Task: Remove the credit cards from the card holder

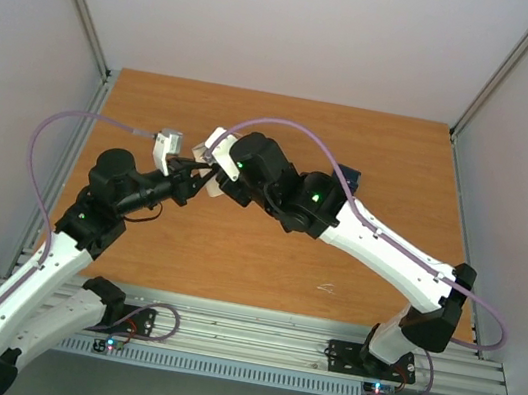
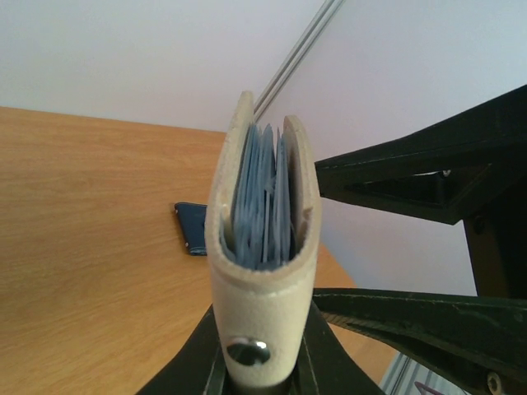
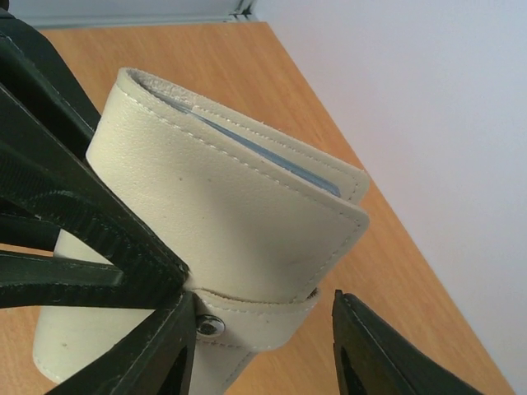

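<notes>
Right now your arms bend inward and meet above the table [image 1: 234, 253]. Your left gripper [image 2: 262, 362] is clenched on the card holder [image 3: 230, 222], which is held in the air. The right gripper [image 3: 262, 304] is part open either side of its snap strap. Pale, grainy, stitched covers sandwich grey-blue plastic sleeves, and the long axis and open edge point away from the left wrist.

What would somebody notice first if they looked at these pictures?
First, the cream card holder, held up above the middle of the wooden table, where the two robot arms meet. The left gripper grips it, and blue plastic sleeves peek out between its covers. Behind it, a small dark blue wallet lies flat on the table.
</notes>
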